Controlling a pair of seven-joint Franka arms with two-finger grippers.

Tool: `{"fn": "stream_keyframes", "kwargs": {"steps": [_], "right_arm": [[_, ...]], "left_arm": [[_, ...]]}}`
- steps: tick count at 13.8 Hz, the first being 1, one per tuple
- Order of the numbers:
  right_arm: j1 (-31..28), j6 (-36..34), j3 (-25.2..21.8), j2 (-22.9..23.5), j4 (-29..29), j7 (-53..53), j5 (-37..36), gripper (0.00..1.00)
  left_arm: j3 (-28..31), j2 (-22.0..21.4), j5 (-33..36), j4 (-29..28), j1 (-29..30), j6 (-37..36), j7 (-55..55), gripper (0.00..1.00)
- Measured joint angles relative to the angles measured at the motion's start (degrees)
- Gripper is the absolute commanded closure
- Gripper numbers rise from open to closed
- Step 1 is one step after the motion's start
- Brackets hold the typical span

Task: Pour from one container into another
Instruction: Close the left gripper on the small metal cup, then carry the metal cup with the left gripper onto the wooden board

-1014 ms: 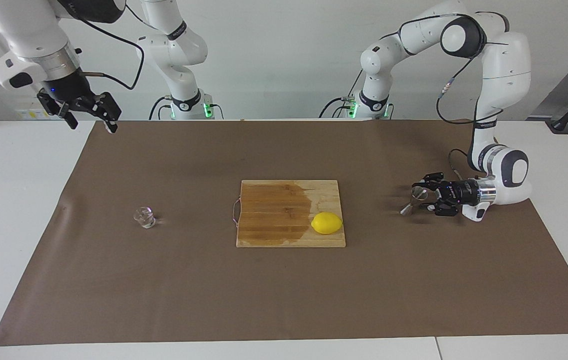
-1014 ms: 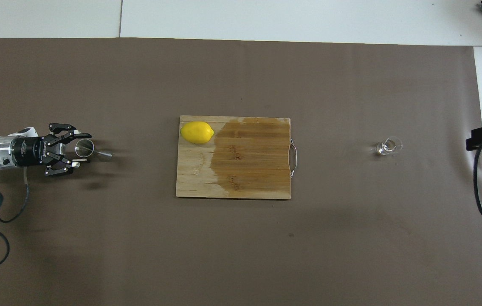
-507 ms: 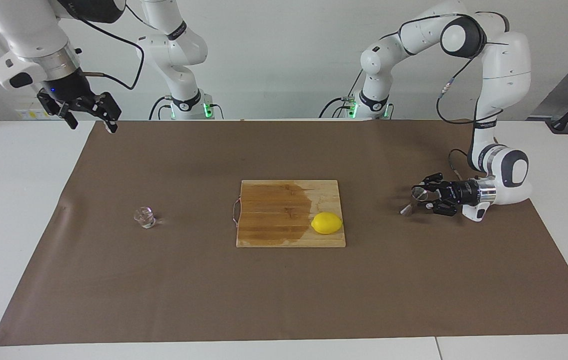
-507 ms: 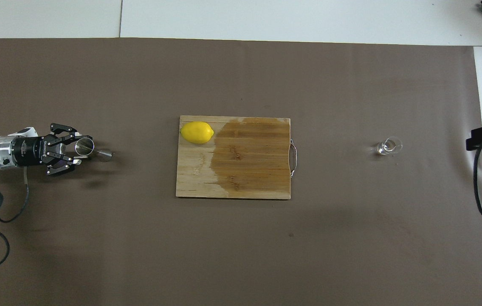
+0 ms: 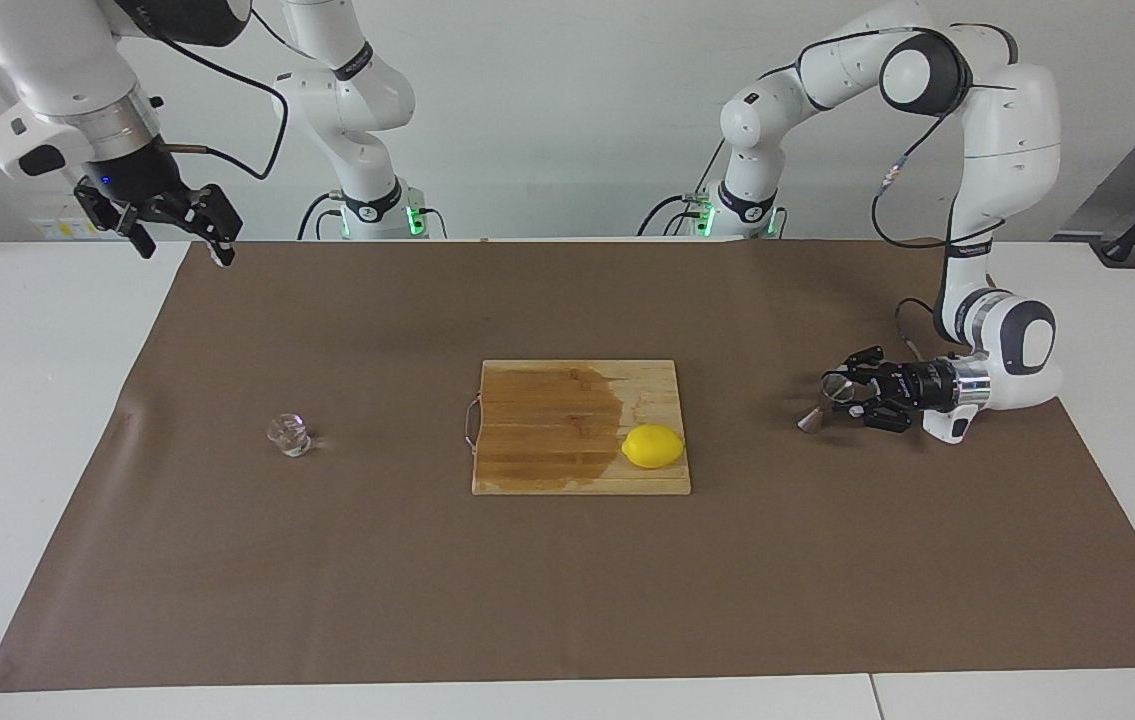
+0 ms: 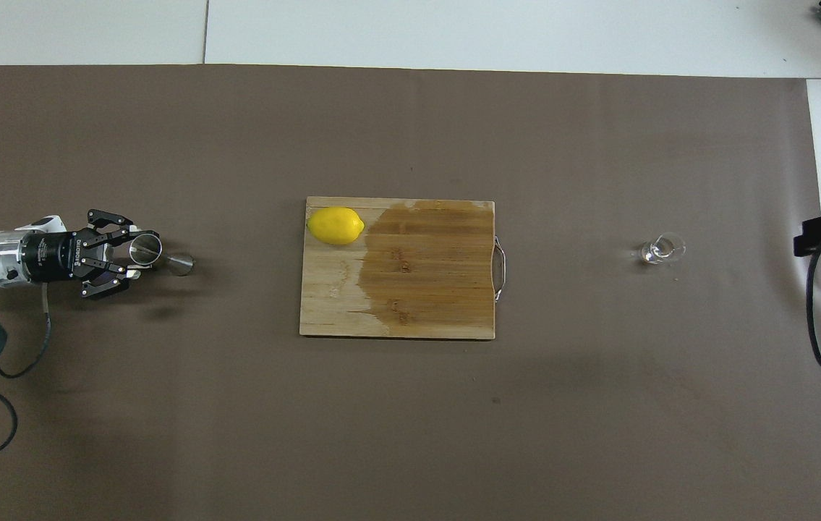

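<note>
The left gripper (image 5: 839, 392), lying low and level over the brown mat (image 5: 567, 600) at the left arm's end of the table, is clamping its fingers on the upper cone of the steel jigger (image 5: 824, 402), which is standing upright with its lower cone on the mat. The right gripper (image 5: 177, 225) is waiting raised with its fingers apart over the mat's edge at the right arm's end. The glass cup (image 5: 288, 435) is standing upright on the mat toward that end, well apart from the cutting board (image 5: 547, 430) carrying the lemon (image 5: 653, 446).
</note>
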Motion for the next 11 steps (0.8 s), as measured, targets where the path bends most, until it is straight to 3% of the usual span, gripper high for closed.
{"fn": "stream_keyframes", "kwargs": {"steps": [11], "right_arm": [[0.0,0.0,0.0,0.0,0.0,0.0,0.0,0.0]], "left_arm": [[-5.02,-1.81,-2.72,1.7,-0.98,0.0,-2.51,0.63]]}}
